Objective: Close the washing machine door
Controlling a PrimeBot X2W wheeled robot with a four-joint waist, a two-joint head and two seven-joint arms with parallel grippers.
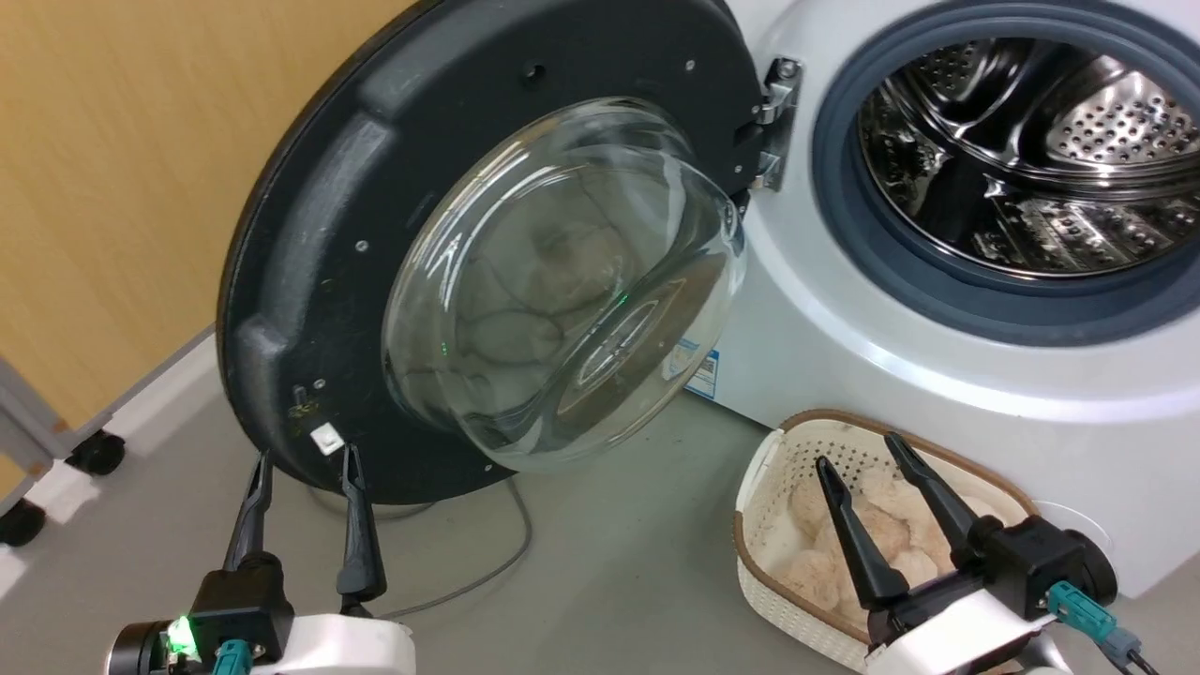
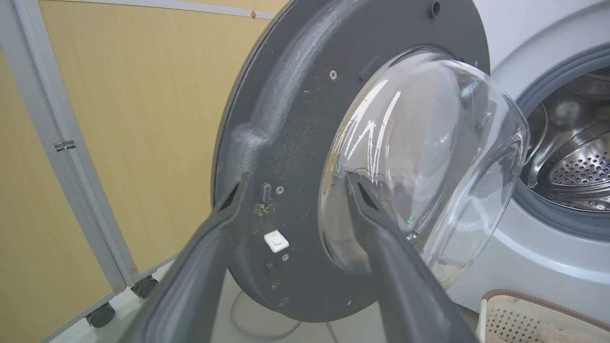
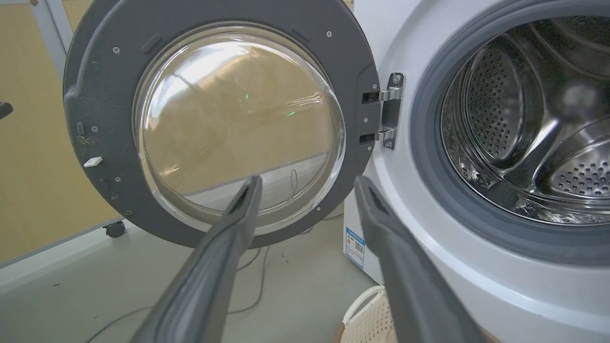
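The washing machine door (image 1: 309,244) stands swung wide open to the left on its metal hinge (image 1: 776,122), its clear glass bowl (image 1: 562,281) bulging toward me. The white washing machine (image 1: 844,309) shows its steel drum (image 1: 1031,150) inside the grey rubber seal. My left gripper (image 1: 302,464) is open just below the door's lower rim, its fingertips close to the edge; in the left wrist view (image 2: 295,183) the fingers frame the door's inner face (image 2: 286,143). My right gripper (image 1: 858,450) is open over the basket, pointing at the machine's front and the door (image 3: 105,95).
A cream perforated basket (image 1: 778,487) holding pale fluffy items sits on the floor against the machine's front, under my right gripper. A grey cable (image 1: 506,553) lies on the floor below the door. A yellow partition on castors (image 1: 94,450) stands at the left.
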